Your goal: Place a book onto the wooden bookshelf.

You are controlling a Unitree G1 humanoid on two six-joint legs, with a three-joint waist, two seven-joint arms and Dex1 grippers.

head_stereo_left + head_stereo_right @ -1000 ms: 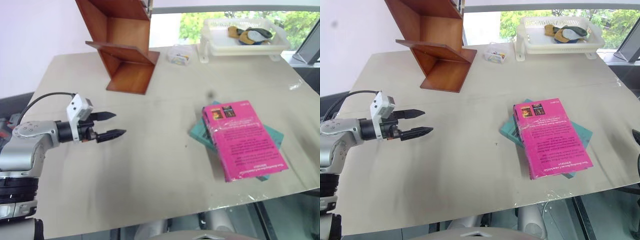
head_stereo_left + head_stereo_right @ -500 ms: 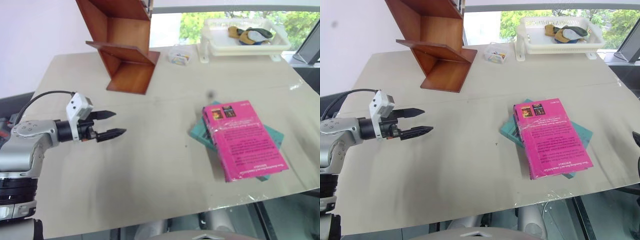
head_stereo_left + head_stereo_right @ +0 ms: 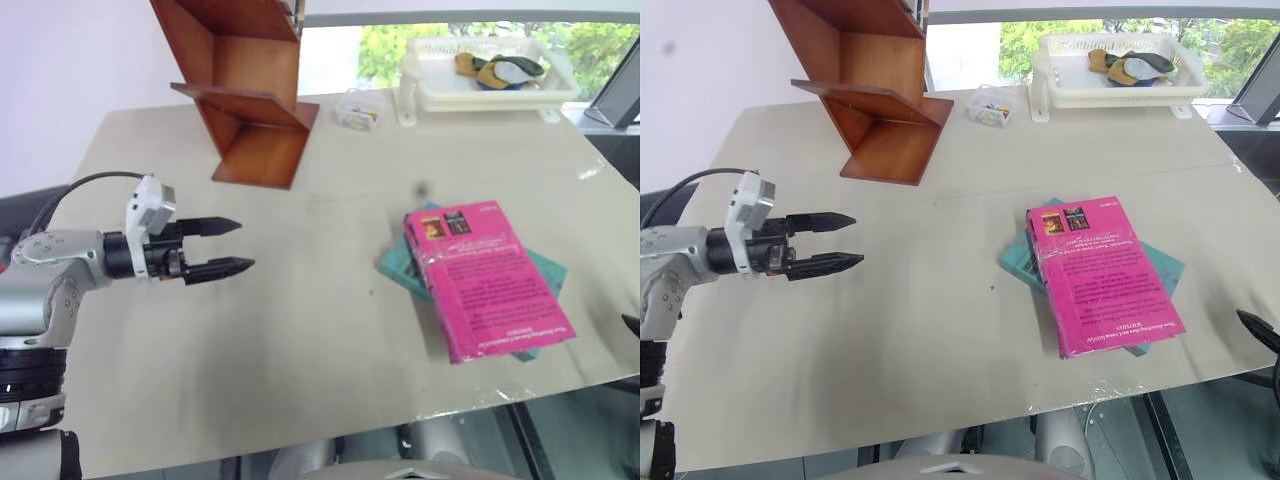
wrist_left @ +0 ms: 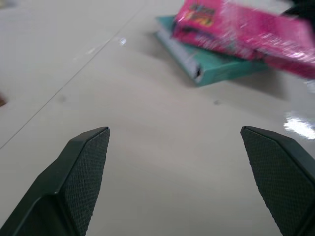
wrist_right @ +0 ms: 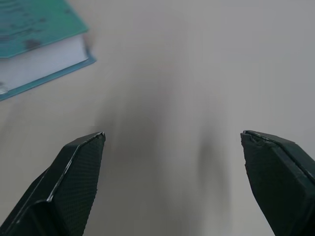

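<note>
The pink book (image 3: 485,285) lies flat on the table's right side, stacked on a teal book (image 3: 398,265). At the far left corner the wooden bookshelf (image 3: 250,90) stands with its slanted boards. My left gripper (image 3: 245,245) hovers open over the left part of the table, pointing toward the books, with nothing between its fingers. The left wrist view has the pink book (image 4: 246,29) ahead of the gripper (image 4: 174,132), well apart. My right gripper (image 5: 172,142) is open above bare table, near the teal book's corner (image 5: 34,29). One of its fingertips (image 3: 1252,324) pokes in at the table's right edge.
A white plastic tray (image 3: 490,85) with small items stands at the far right by the window. A small clear box (image 3: 358,110) sits between it and the shelf. Bare tabletop (image 3: 320,330) stretches between my left gripper and the books.
My left wrist has risen a little and turned, with the fingertips staying roughly in place. A finger of my right gripper has come into sight at the table's right edge. The books have not moved.
</note>
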